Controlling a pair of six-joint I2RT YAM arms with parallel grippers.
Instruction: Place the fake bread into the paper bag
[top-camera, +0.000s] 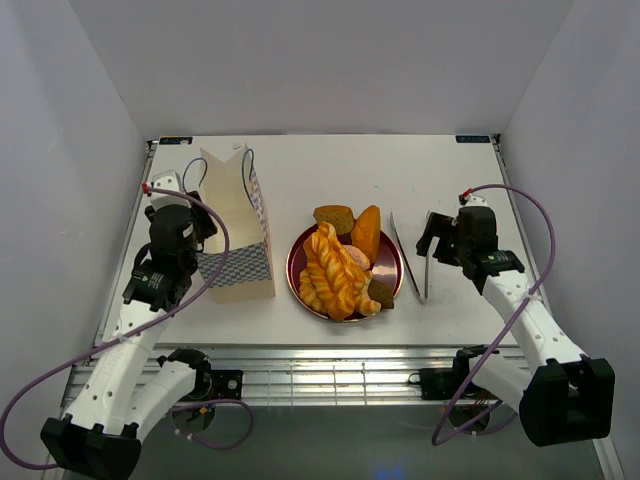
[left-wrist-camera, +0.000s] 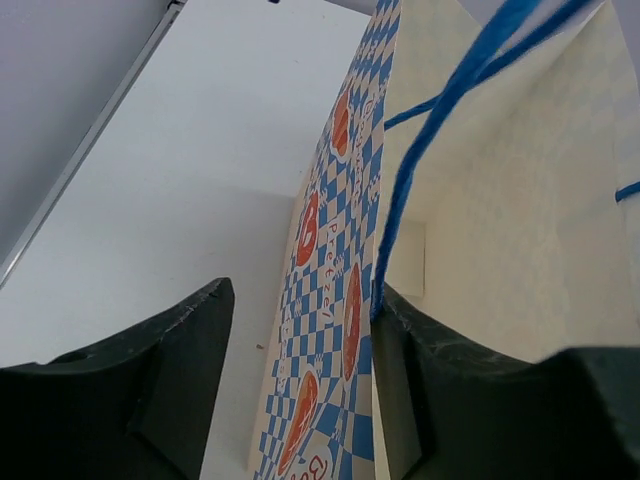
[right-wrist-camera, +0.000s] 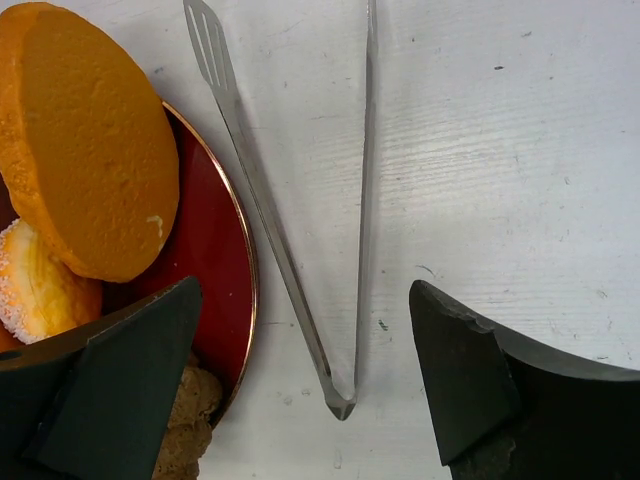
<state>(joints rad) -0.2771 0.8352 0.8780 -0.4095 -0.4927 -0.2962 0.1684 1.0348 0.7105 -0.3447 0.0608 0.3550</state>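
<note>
Bag stands with its checkered wall between the left fingers, which are apart, likely to steady its mouth. Left of the right fingers the bread lies piled on the plate; these fingers hang apart over the tongs, probably to grasp them.
</note>
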